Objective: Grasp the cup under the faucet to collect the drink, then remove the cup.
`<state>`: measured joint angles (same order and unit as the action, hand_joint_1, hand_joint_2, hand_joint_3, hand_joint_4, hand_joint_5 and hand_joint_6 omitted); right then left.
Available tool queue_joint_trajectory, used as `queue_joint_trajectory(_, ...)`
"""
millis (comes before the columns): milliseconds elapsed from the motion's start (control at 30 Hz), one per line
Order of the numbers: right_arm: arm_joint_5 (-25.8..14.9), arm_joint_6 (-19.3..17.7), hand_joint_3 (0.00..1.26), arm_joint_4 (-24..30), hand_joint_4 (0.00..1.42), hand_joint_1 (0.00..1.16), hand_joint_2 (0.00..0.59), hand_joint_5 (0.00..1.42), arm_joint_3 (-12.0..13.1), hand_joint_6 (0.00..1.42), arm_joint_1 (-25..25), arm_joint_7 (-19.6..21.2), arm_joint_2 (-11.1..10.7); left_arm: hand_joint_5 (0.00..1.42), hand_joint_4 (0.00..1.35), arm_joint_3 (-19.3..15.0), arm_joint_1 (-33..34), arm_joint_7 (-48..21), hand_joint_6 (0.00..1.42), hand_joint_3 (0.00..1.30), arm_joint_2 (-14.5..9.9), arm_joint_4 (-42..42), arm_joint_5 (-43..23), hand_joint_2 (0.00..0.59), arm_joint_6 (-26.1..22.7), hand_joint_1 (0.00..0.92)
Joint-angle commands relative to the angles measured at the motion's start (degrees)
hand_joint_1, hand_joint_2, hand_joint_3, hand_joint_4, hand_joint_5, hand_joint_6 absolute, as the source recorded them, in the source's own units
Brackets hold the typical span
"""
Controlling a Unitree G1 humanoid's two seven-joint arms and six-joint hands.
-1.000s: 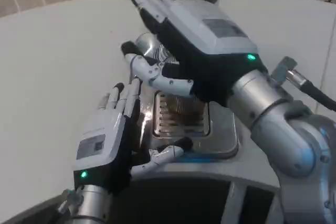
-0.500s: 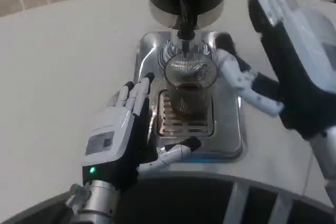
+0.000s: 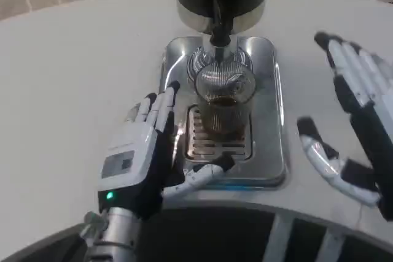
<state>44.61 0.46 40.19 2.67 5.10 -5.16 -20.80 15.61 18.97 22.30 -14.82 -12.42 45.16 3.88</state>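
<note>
Cup (image 3: 224, 105) sits on steel drip tray (image 3: 276, 121) under faucet (image 3: 220, 26), dark drink inside, placed to catch pour. My left hand (image 3: 138, 157) waits just left of cup, fingers apart, holding nothing. Right hand (image 3: 359, 130), spread wide, has moved sideways from beside faucet to high above table (image 3: 73, 90), right of tray.

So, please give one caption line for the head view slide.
Glass cup with dark drink stands under the faucet; open left hand beside it, right hand apart.
</note>
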Motion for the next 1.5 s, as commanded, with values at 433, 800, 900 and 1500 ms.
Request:
queue_joint_trajectory(433, 4.3, -14.1, 0.00, 2.9, 0.00, 0.74, 0.305, 0.00, 5.5, 0.00, 25.9, 3.2, -1.9, 0.04, 0.00, -0.6, 4.1, 6.1, 0.08, 0.00, 2.4, -7.6, -4.2, 0.044, 5.2, 0.157)
queue_joint_trajectory(800, 3.7, -15.3, 0.00, 2.7, 0.00, 0.77, 0.292, 0.00, 6.1, 0.00, 29.9, 2.2, -0.3, 0.09, 0.00, -0.8, 10.5, 7.5, 0.12, 0.00, 6.0, -17.2, -9.0, 0.050, 8.8, 0.290)
queue_joint_trajectory(900, 3.3, -15.2, 0.00, 2.7, 0.00, 0.77, 0.290, 0.00, 6.5, 0.00, 30.1, 1.8, -0.3, 0.09, 0.00, -0.2, 12.2, 8.7, 0.12, 0.00, 7.1, -20.3, -8.9, 0.050, 9.4, 0.294)
queue_joint_trajectory(1500, 3.6, -12.9, 0.00, 3.7, 0.00, 0.77, 0.290, 0.00, 5.8, 0.00, 29.5, -2.7, 0.7, 0.16, 0.00, 0.6, 20.6, 13.9, 0.23, 0.00, 9.5, -34.8, -11.1, 0.072, 14.3, 0.383)
